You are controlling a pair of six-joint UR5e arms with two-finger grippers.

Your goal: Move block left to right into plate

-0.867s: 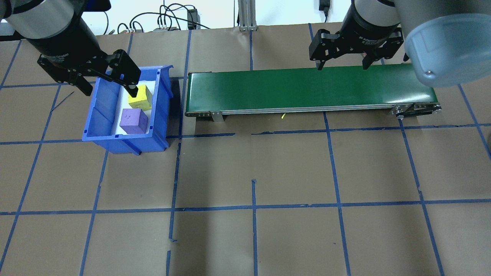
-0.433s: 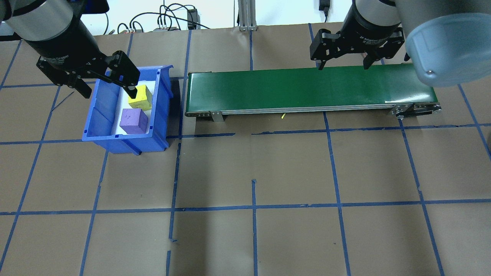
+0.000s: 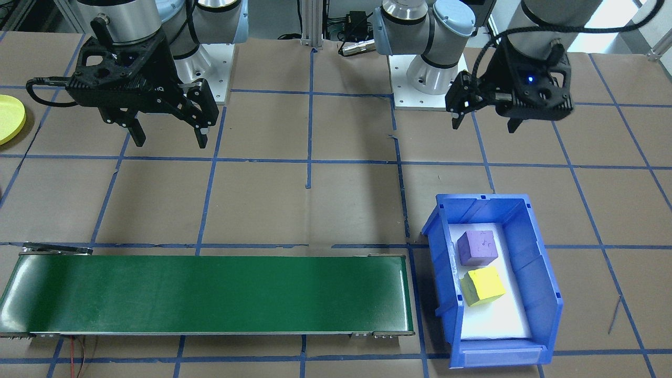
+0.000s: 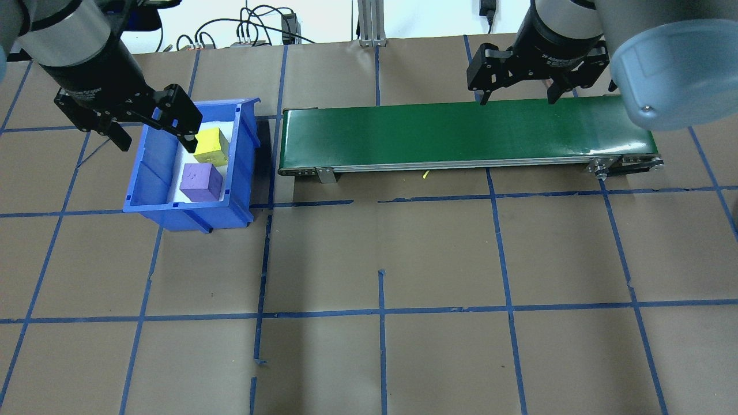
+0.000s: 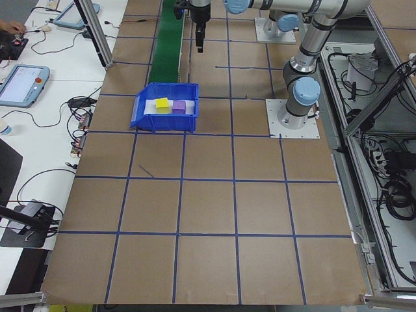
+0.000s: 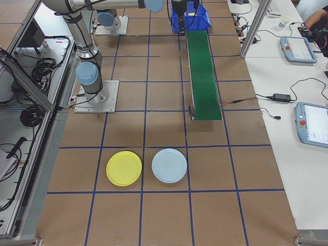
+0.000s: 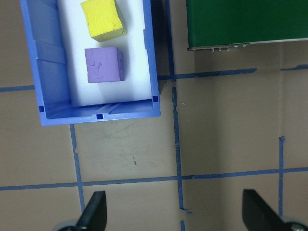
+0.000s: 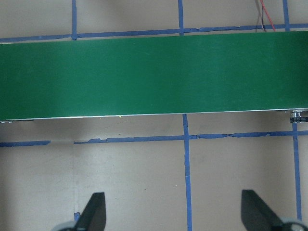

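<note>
Left gripper (image 4: 155, 138) above blue bin (image 4: 151, 173), fingers wide, right gripper (image 4: 519, 97) over conveyor (image 4: 461, 135), fingers wide

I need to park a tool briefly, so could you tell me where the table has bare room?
The green belt is bare end to end, and so is the table nearer than it. The blue bin is crowded: yellow block and purple block.

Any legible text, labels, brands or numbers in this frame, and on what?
Left end effector, white print on its black body: too small to read.
Right end effector, white print, "Adaptive Gripper" at best; blurred.
Purple foam cube, surface marks: not legible as characters.
Nothing else reads.
</note>
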